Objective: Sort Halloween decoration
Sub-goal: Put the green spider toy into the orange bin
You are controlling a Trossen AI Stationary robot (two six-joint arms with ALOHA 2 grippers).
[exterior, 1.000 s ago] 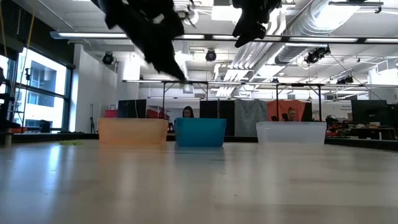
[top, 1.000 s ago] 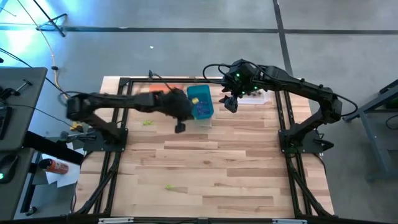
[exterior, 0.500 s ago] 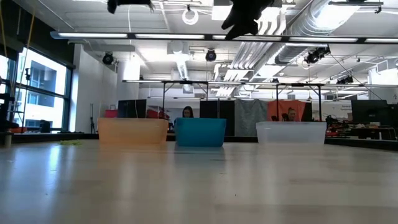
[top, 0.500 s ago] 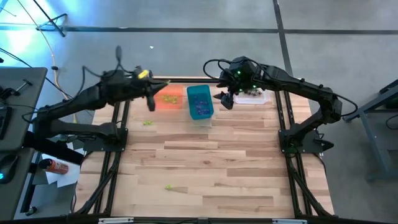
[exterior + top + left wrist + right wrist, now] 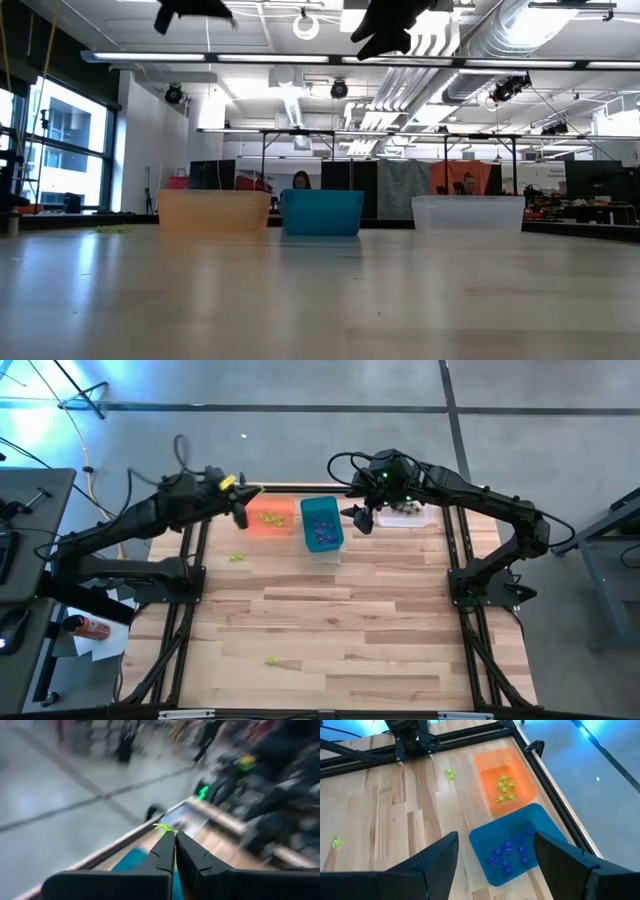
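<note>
Wooden table (image 5: 340, 620) carries orange bin (image 5: 270, 518), teal bin (image 5: 322, 525) and clear bin (image 5: 408, 515) along its far edge. We see left gripper (image 5: 174, 834) clamped on a yellow-green spider (image 5: 163, 828), raised beside the orange bin. Right gripper (image 5: 495, 851) hangs spread wide, holding nothing, between teal and clear bins. Two loose yellow-green spiders (image 5: 237, 557) lie on the wood.
</note>
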